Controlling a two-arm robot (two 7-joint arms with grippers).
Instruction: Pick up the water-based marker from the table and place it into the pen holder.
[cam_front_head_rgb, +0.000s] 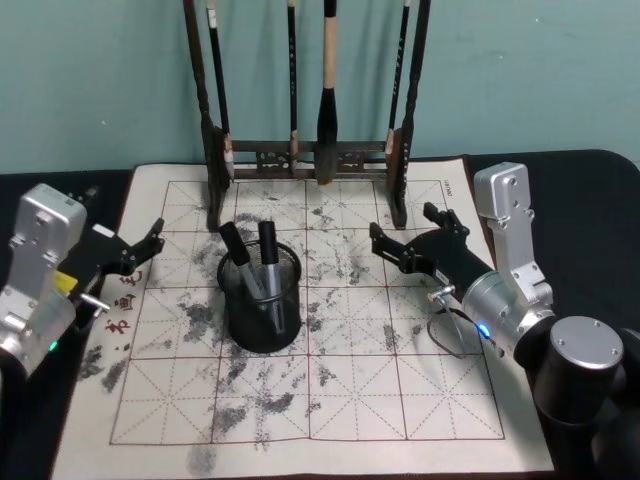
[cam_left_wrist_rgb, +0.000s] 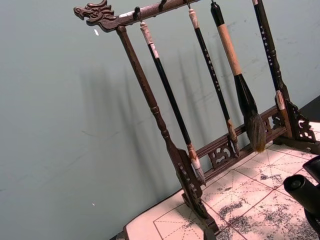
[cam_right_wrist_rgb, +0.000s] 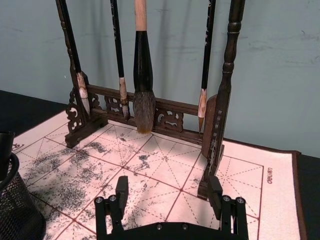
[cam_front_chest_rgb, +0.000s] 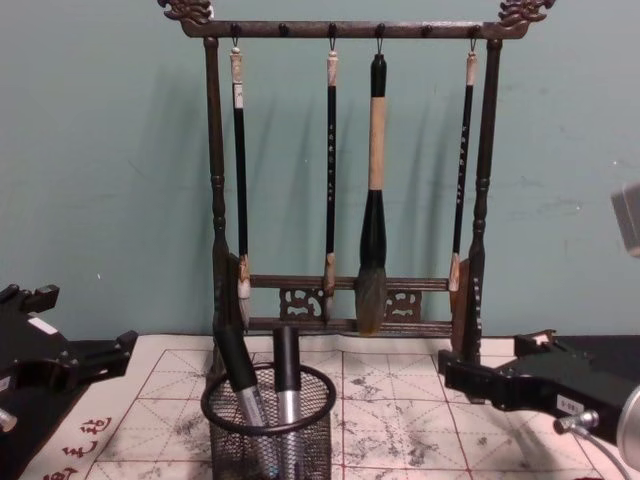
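Already two markers (cam_front_head_rgb: 255, 262) stand in the holder (cam_front_head_rgb: 262, 300), leaning against its mesh wall with their black caps above the rim — tilted because the cup is wide and nothing else props them. The holder sits on the mat (cam_front_head_rgb: 380, 390) toward its left half, in front of the brush rack (cam_front_head_rgb: 305, 155), close enough to both arms for either to reach. No marker is seen lying loose on the mat, so the placing looks done. The right gripper (cam_front_head_rgb: 408, 236) hangs over the mat to the holder's right, near the rack's right foot, its fingers spread and holding nothing; the right wrist view shows both fingers apart with bare mat between them. The left gripper (cam_front_head_rgb: 150, 240) hovers at the mat's left edge, its fingers also parted and empty. Both sit clear of the holder, which reads as arms drawn off so as not to knock it.
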